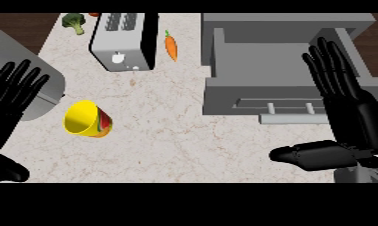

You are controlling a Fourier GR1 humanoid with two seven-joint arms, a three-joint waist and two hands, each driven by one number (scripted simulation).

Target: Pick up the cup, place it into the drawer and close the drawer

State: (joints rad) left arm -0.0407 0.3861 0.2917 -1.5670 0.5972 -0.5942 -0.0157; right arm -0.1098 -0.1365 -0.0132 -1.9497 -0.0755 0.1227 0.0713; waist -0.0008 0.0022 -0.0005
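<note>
A yellow cup [86, 119] with a red and green side stands upright on the marble counter at the left, its mouth facing up. The grey drawer [280, 57] stands pulled open at the right, its inside bare, its handle [290, 106] on the front panel facing me. My right hand [347, 105] is open over the drawer's right front corner, fingers straight and pointing away, thumb stretched left near the lower edge. My left hand [16, 95] is open at the left edge, fingers up, to the left of the cup and apart from it.
A silver toaster [124, 40] stands at the back centre-left. An orange carrot [171, 46] lies between the toaster and the drawer. A broccoli floret [74, 22] sits at the back left. A grey appliance [40, 82] fills the left edge, behind my left hand.
</note>
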